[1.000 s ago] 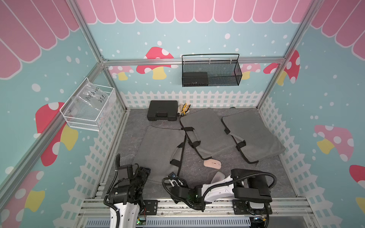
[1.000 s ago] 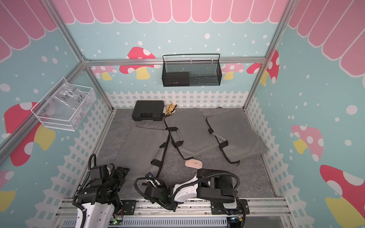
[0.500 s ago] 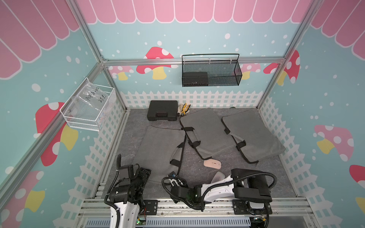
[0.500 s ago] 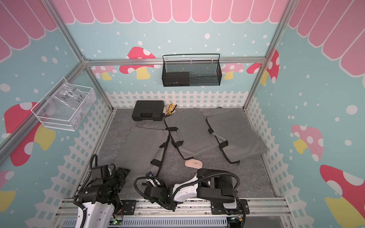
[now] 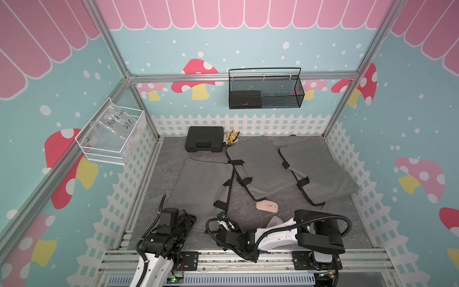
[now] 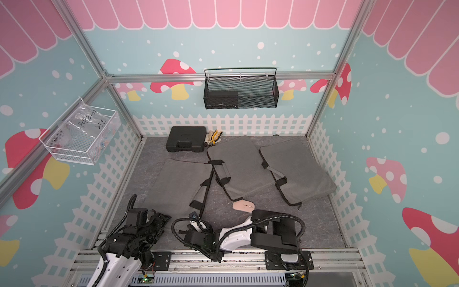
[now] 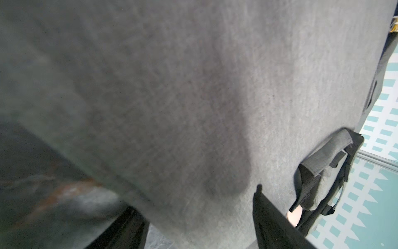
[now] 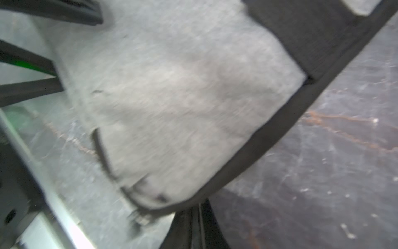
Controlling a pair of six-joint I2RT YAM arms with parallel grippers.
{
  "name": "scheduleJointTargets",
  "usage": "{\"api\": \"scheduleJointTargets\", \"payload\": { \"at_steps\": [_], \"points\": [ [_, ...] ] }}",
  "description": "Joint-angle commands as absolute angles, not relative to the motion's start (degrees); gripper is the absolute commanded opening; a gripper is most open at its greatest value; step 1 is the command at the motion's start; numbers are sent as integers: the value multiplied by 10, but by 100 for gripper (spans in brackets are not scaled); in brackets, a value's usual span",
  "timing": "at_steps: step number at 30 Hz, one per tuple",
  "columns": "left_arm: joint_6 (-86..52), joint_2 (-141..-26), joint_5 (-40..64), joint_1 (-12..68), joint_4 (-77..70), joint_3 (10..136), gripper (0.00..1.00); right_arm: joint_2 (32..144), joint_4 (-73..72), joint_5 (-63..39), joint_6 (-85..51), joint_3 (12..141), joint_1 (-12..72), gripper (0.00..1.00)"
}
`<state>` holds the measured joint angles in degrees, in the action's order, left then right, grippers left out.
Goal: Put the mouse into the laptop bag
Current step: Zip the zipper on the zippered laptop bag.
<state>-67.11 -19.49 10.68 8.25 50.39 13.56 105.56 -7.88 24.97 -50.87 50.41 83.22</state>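
One mouse is seen beside the near corner of the middle bag, while the left laptop bag is clenched at its black edge by the right tool and overhung by the released left tool.

Pink mouse lies flat — near grey laptop bag.

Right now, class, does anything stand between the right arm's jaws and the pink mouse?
Nothing visible does. Only bare mat separates the right jaws, at the nearest laptop bag's corner, from the mouse, which lies by the middle bag's near corner.
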Motion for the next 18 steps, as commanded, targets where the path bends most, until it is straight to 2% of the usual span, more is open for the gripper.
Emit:
{"api": "scheduleJointTargets", "payload": {
  "at_steps": [1,4,8,9,15,18],
  "points": [
    [-715,-221,56,109,461,122,77,1036,-63,265,-507,487,824,13],
    [-735,-244,45,135,421,114,73,1024,-65,264,-496,476,823,17],
    [-767,-267,23,182,379,104,44,1001,-67,263,-477,456,823,26],
    [-778,-268,17,193,375,102,40,995,-68,262,-477,451,823,28],
    [-857,-259,-64,317,341,84,40,960,-66,258,-484,432,829,36],
    [-884,-271,-98,365,329,83,50,957,-56,258,-498,434,831,39]
  ]
}}
